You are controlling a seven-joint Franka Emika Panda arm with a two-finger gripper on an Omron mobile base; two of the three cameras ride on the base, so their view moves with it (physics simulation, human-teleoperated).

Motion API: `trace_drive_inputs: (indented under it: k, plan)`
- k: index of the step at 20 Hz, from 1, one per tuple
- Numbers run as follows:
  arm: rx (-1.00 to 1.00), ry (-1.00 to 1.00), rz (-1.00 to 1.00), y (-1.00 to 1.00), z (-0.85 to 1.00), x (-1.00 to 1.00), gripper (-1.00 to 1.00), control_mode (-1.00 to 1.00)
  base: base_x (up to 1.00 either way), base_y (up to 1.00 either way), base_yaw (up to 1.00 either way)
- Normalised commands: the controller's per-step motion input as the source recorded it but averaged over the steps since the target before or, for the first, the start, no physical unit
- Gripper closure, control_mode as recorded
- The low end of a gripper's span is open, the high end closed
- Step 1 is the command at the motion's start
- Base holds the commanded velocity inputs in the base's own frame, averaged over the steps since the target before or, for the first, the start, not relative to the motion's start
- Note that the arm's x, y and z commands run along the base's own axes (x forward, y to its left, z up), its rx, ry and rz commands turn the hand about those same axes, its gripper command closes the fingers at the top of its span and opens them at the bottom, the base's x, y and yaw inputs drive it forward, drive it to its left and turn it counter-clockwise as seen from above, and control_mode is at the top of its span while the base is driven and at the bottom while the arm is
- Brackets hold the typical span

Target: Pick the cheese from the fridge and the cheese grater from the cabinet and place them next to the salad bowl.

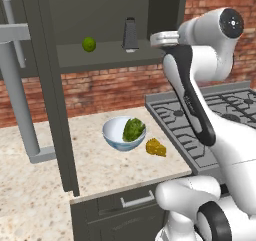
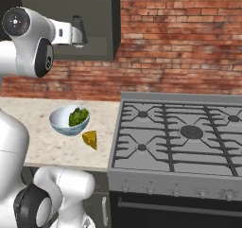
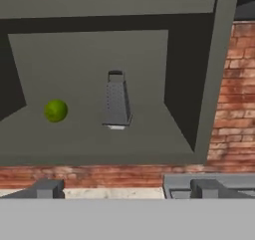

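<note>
The grey cheese grater stands upright on the shelf of the open cabinet. My gripper hovers at shelf height straight in front of the grater, a short way off. It is open, its fingertips spread wide with nothing between them. On the counter below, the cheese lies beside the salad bowl, which holds green leaves. The fridge is out of view.
A green lime sits on the shelf left of the grater. The tall cabinet door hangs open at the left, with a light-grey bar handle beyond it. A gas stove adjoins the counter on the right.
</note>
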Motion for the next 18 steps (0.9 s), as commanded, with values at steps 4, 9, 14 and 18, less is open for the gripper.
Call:
trace_drive_inputs:
  k: [4,9,14,18]
  plan:
    - [0.0,0.12,0.01,0.0,-0.06,0.03,-1.0,-1.0,0.0,0.0,0.0]
    - [0.0,0.0,0.0,0.03,-0.43,0.01,-1.0,-1.0,0.0,0.0,0.0]
    - [0.01,-0.01,0.11,0.13,-0.14,0.02,-1.0,-1.0,0.0,0.0,0.0]
    - [0.01,-0.04,0.19,0.02,0.0,0.08,-1.0,-1.0,0.0,0.0,0.0]
